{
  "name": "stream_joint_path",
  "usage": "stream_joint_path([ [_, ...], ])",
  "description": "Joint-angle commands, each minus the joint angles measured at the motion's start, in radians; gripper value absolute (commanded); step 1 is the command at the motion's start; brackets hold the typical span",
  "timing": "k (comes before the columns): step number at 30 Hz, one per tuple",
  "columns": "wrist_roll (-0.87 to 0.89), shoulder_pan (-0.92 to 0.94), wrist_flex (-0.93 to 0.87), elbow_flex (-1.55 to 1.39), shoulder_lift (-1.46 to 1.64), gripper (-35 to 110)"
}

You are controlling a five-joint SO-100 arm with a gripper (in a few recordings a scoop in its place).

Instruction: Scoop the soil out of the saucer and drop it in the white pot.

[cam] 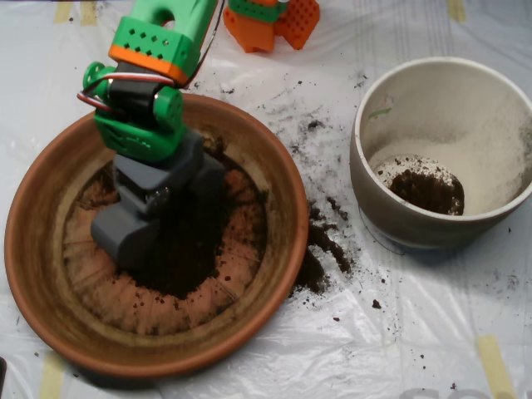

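From overhead, the green-and-orange arm (154,62) reaches down into the terracotta saucer (50,283), which sits at the left on a white plastic sheet (416,332). The grey clamshell scoop (145,220) rests on the saucer's ridged base, its lower end pressed into the dark soil (191,258) heaped near the middle; whether its shells are parted or closed I cannot tell. Spilled crumbs (324,241) lie on the sheet between the saucer and the white pot (374,199) at right. The pot holds a small soil clump (428,189) on its dusty floor.
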State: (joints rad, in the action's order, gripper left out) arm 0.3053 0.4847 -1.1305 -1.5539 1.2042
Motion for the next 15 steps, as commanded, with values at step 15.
stream_joint_path([
  [15,0.049,-0.071,-0.006,-0.141,0.212,0],
])
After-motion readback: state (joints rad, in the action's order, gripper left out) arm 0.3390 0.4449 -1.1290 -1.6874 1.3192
